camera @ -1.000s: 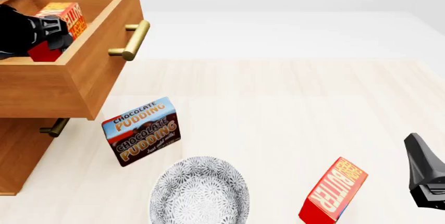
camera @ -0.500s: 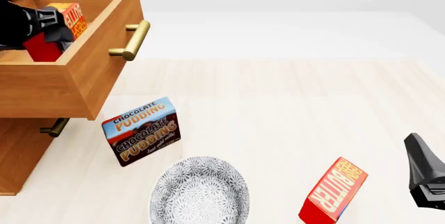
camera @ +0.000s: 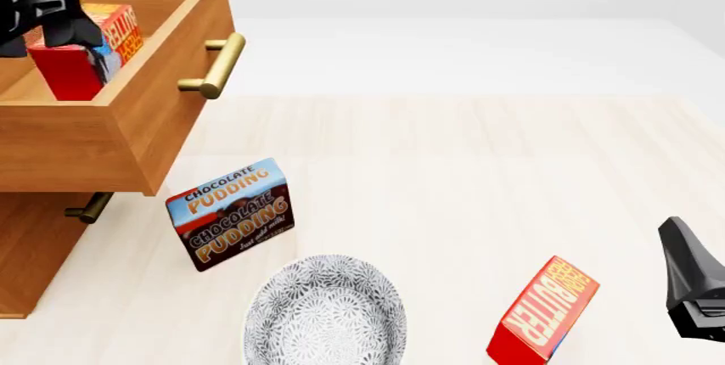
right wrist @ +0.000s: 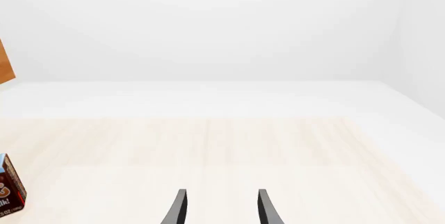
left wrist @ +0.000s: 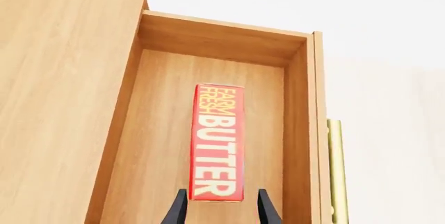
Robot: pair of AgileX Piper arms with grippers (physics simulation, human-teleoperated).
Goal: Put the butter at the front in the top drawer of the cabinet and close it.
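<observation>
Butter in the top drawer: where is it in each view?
Front view: butter upper left, inside the open top drawer, beside the left hand.
Left wrist view: butter centre, on the drawer floor, just beyond the open fingertips.
Right wrist view: not in it.
Shared landmark: brass handle.

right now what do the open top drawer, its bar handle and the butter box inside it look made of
The open brown top drawer looks like matte wood: grain lines show on its panels. Its yellow bar handle looks like polished brass, judging by the soft sheen. The red butter carton looks like printed cardboard, flat-faced with sharp edges, though a render leaves that open.
</observation>
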